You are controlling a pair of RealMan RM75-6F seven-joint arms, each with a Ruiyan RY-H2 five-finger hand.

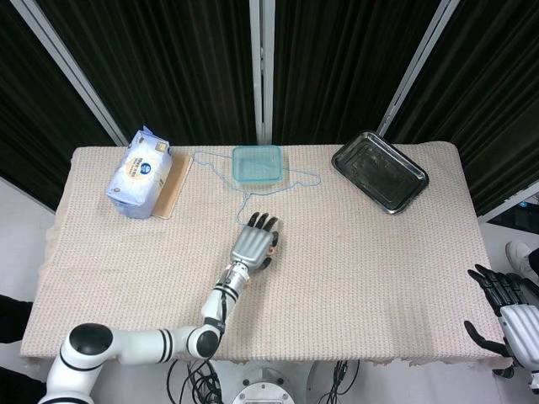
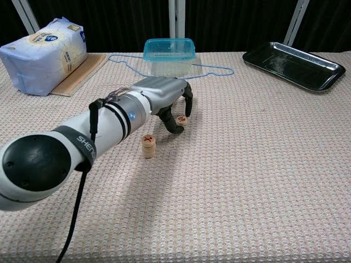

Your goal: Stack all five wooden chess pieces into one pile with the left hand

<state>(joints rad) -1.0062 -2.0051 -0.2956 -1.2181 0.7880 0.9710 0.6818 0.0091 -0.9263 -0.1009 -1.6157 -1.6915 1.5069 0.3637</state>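
a loose piece (image 2: 181, 119) lies by your left hand (image 2: 164, 98), which arches over it, fingers curled down, grip unclear. the pile (image 2: 148, 146) stands near. pinch, lift, set it on top. right hand (image 1: 514, 313) idles, fingers spread.

head: high overhead, whole table (image 1: 379, 278) | chest: low, close, facing forward (same tabletop)
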